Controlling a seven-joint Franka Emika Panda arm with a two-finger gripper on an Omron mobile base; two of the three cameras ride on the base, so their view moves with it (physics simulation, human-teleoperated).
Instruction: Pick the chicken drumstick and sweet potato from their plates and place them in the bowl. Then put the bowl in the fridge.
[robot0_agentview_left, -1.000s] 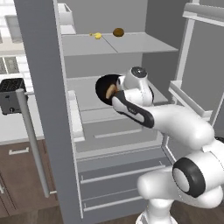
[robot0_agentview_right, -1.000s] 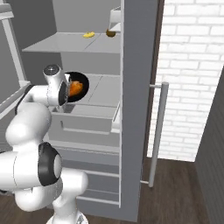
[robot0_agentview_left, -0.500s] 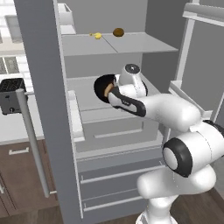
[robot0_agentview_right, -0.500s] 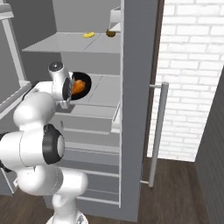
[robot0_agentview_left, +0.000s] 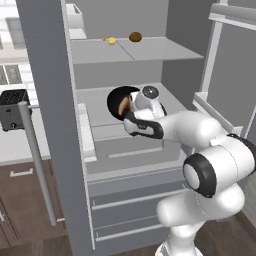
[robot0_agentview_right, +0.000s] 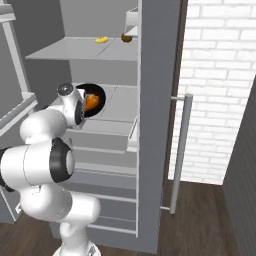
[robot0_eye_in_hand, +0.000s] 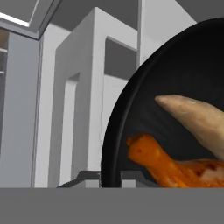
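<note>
Left base view: bowl (robot0_agentview_left: 120, 102) tilted steeply on edge over the fridge (robot0_agentview_left: 125, 145) middle shelf, so contents may slide out; right base view: chicken drumstick (robot0_agentview_right: 91, 101) sits near the open rim; hand view: gripper (robot0_eye_in_hand: 111, 177) pinching the bowl rim, sweet potato (robot0_eye_in_hand: 197, 118) loose above the drumstick; a thin rim hold could slip.

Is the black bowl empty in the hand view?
No, the black bowl holds the chicken drumstick and the sweet potato.
</note>
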